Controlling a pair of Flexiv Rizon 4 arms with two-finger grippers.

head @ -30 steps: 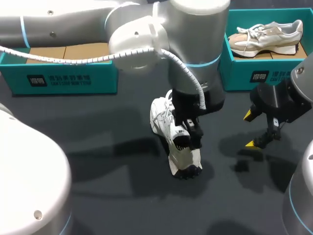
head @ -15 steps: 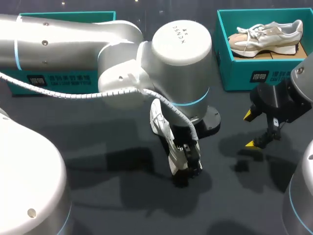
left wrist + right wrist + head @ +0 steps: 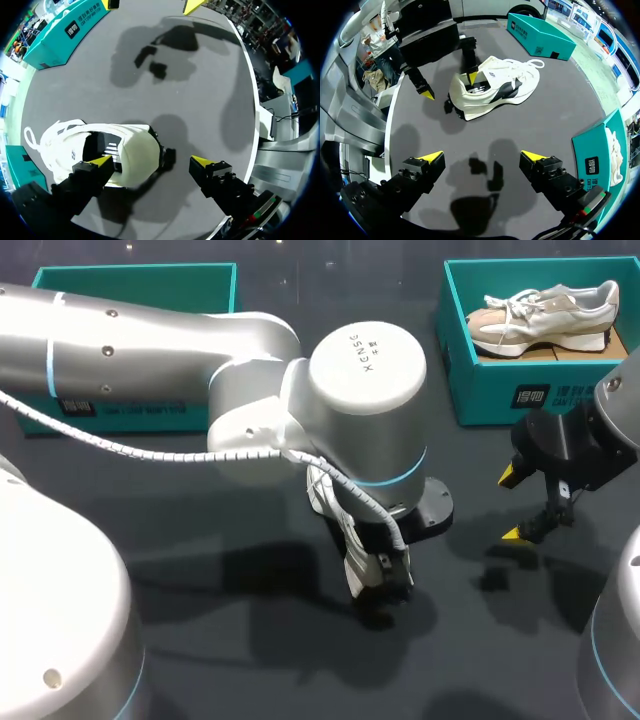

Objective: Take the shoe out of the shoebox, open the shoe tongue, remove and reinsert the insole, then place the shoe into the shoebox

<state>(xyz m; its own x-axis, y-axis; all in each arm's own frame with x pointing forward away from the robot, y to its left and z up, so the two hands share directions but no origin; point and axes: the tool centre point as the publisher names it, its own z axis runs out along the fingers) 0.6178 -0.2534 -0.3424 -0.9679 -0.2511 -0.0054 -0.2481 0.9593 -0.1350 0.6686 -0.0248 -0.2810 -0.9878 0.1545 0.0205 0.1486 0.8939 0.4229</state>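
The left gripper [image 3: 151, 161] is sliding down the shoe [image 3: 127, 150] toward its heel, fingers spread, one at the opening. The shoe is lying on the table [image 3: 220, 660] – insole work is likely starting. The right gripper [image 3: 481, 156] is hovering apart, fingers spread.

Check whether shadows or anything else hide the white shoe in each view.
Head view: the left arm covers most of the shoe, soft shadows on the table around it. Left wrist view: shoe well lit. Right wrist view: shoe clear; the shadow under the right gripper falls short of it.
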